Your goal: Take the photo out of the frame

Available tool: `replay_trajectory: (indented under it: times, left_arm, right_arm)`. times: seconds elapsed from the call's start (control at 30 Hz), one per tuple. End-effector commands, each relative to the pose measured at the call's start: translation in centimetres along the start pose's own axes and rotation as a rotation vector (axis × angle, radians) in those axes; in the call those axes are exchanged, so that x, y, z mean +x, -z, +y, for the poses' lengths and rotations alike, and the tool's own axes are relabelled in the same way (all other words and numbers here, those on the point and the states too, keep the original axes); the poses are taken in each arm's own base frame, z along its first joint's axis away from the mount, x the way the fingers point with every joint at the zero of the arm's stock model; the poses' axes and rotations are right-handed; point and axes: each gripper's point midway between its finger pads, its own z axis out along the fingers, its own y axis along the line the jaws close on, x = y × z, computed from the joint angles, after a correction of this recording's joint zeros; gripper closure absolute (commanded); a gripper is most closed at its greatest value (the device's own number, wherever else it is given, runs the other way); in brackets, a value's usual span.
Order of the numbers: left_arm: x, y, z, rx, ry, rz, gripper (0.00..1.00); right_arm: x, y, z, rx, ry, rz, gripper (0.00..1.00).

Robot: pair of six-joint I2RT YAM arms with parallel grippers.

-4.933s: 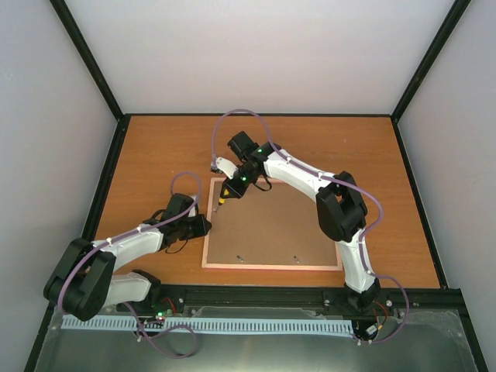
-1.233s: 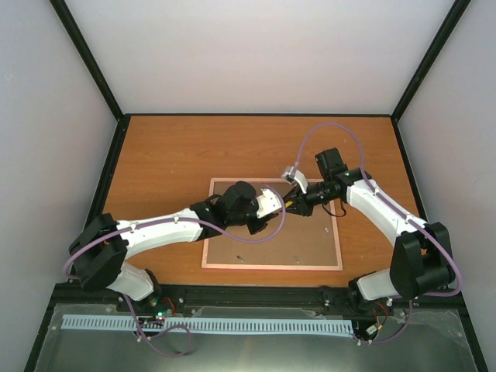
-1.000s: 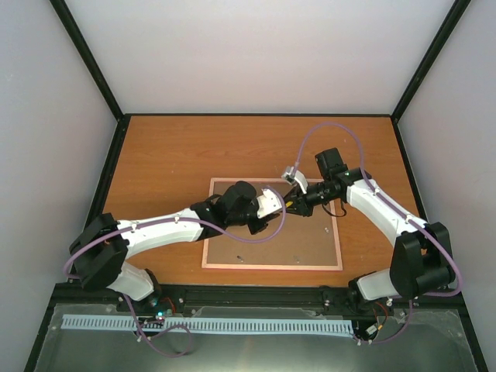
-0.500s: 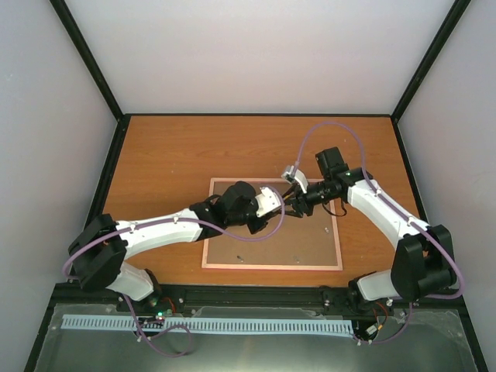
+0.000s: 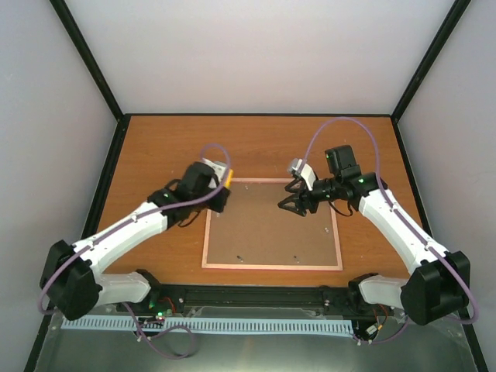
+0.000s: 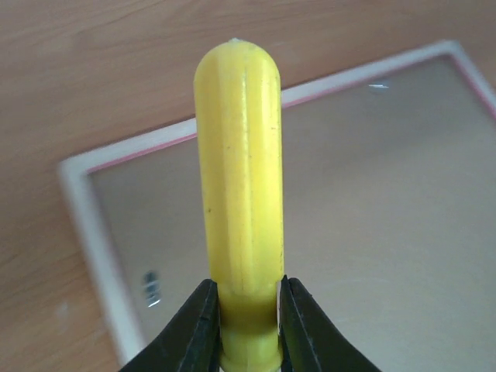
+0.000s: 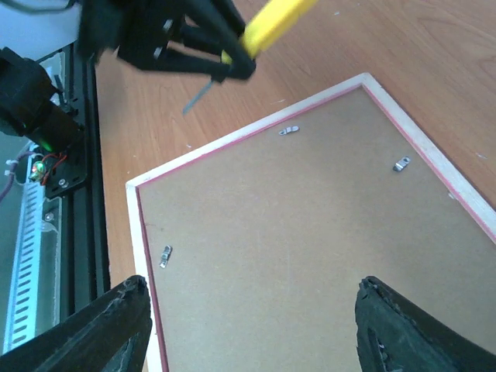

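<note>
Frame (image 5: 271, 268): pink-edged, lay face-down on the wooden surface (image 5: 155, 155).
Retaining clips (image 5: 240, 258): small metal tabs along the rim; whether turned aside, too small to tell.
Backing board (image 5: 267, 229): brown, seated in the frame.
Photo: hidden beneath, judged not yet out.
Left jaws: clamped on a yellow-handled screwdriver (image 5: 229, 177) at the far-left corner.
Right jaws: spread wide, empty, above the board's far-right part.
Left to do: board, then photo.
</note>
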Motion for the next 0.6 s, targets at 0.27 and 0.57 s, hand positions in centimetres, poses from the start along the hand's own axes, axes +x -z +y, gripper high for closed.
replay_trajectory:
  times: [0.27,0.57]
  left_arm:
    - [6.1,-0.6,14.3,-0.226,0.594,0.276,0.92]
    - [10.3,-3.0,18.1,-0.330,0.611,0.365,0.92]
  right_arm:
    - [-0.2,0.8,-0.3,0.063,0.039,-0.014,0.30]
    - [0.2,0.5,-0.9,0.081,0.026,-0.002,0.30]
